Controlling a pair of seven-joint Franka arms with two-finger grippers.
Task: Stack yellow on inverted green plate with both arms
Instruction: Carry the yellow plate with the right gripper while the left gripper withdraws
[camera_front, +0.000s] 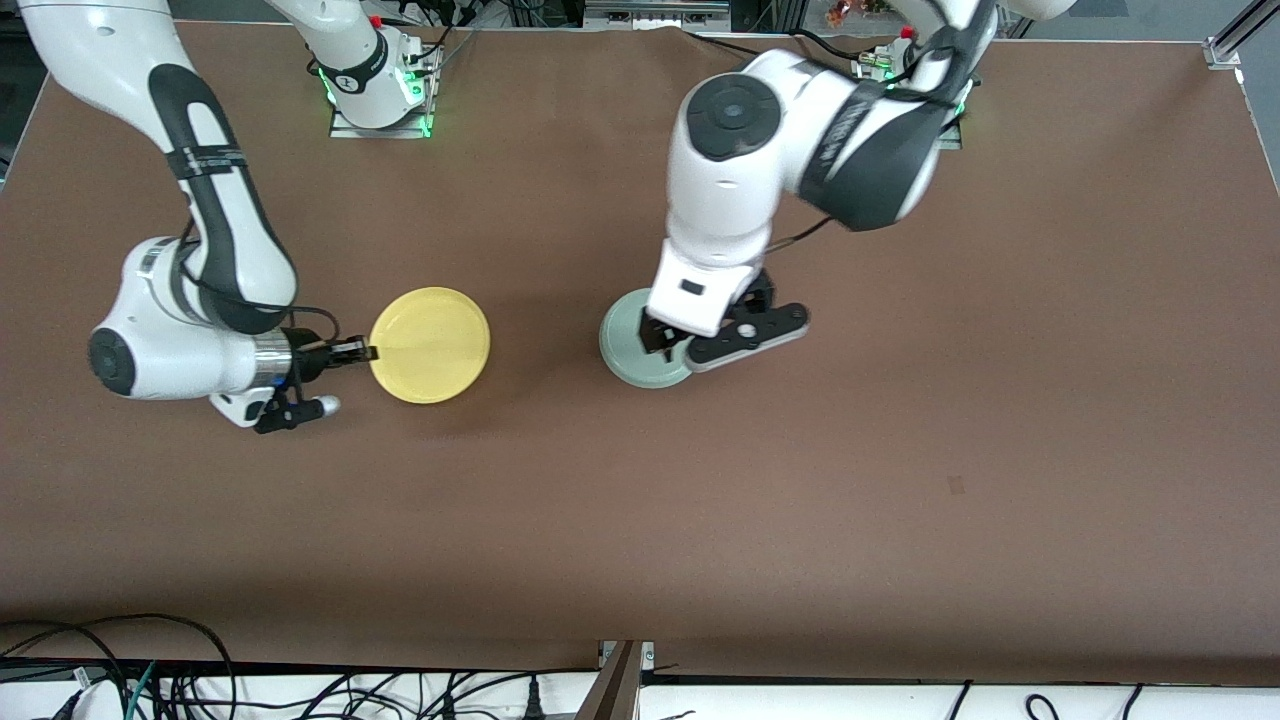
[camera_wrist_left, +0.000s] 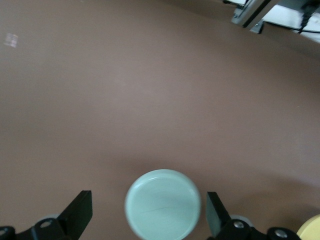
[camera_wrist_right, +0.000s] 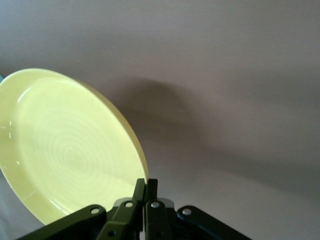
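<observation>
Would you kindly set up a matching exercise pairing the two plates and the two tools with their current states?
Things:
1. yellow plate
2. green plate
3. left tool
4. right tool

States:
A. open, above the green plate
B. shut on a plate's rim
C. on the table under an open tool
D. gripped at its rim, nearer the right arm's end of the table

Pairs: 1-D, 2-C, 3-A, 4-B

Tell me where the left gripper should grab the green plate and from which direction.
Grip the green plate at its rim, coming down from above. It lies flat on the table, and the left gripper hangs open over it, so one finger probably has to hook under the shallow edge.
</observation>
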